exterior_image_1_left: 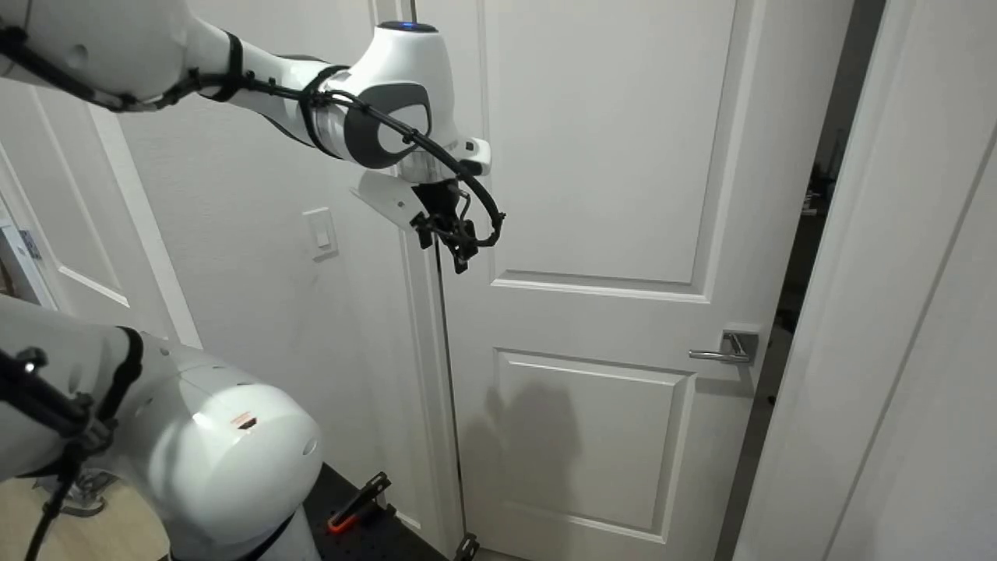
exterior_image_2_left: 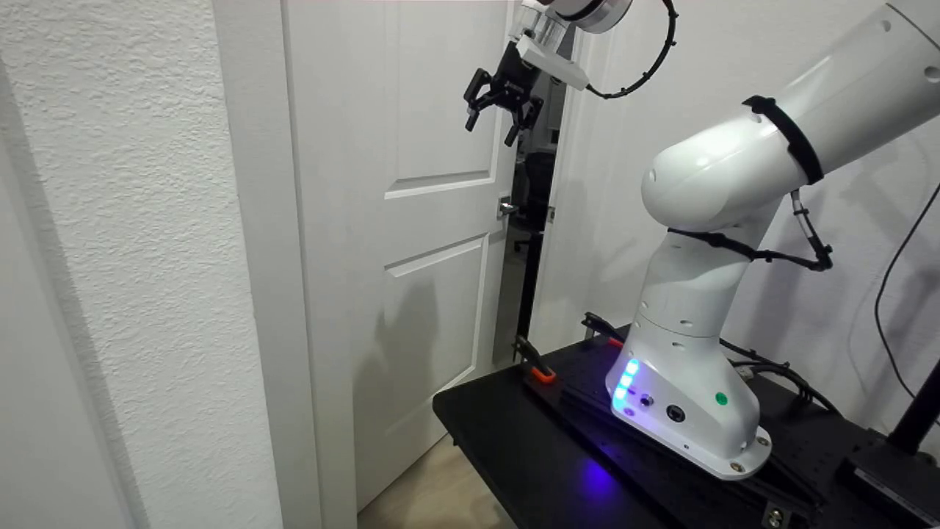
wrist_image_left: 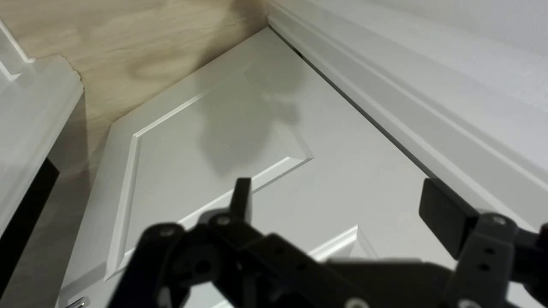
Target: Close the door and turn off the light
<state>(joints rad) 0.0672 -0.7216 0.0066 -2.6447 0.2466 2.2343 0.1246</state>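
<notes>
Exterior view: black table point(exterior_image_2_left: 507, 433) stands near ajar door point(exterior_image_2_left: 433, 228).

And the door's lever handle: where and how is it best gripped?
Likely the middle of the lever handle, from the arm's side of the door, jaws above and below: it is slim, runs roughly level and stands off its plate.

White panelled door point(exterior_image_1_left: 604, 321) ajar along the edge bearing its silver lever handle point(exterior_image_1_left: 718, 356); lever roughly level; white rectangular switch plate point(exterior_image_1_left: 320, 234) beyond opposite edge.
</notes>
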